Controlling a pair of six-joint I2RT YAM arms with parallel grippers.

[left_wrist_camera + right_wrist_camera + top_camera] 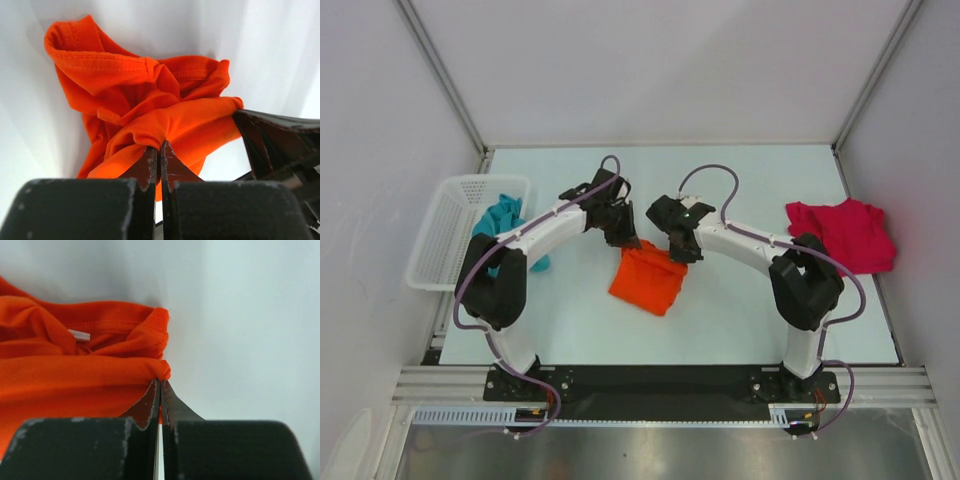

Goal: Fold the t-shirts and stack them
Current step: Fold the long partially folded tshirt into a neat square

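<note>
The orange t-shirt (648, 277) hangs bunched over the middle of the table, held up by its top edge. My left gripper (623, 238) is shut on its left corner, seen in the left wrist view (160, 143) with orange cloth (135, 95) pinched between the tips. My right gripper (678, 248) is shut on the right corner, seen in the right wrist view (160, 382) with the collar and cloth (75, 370) to its left. The crimson t-shirt (843, 232) lies crumpled at the right. The teal t-shirt (503, 222) hangs over the basket's edge at the left.
A white mesh basket (450, 225) stands at the table's left edge. White walls enclose the table on three sides. The two wrists sit close together above the table's middle.
</note>
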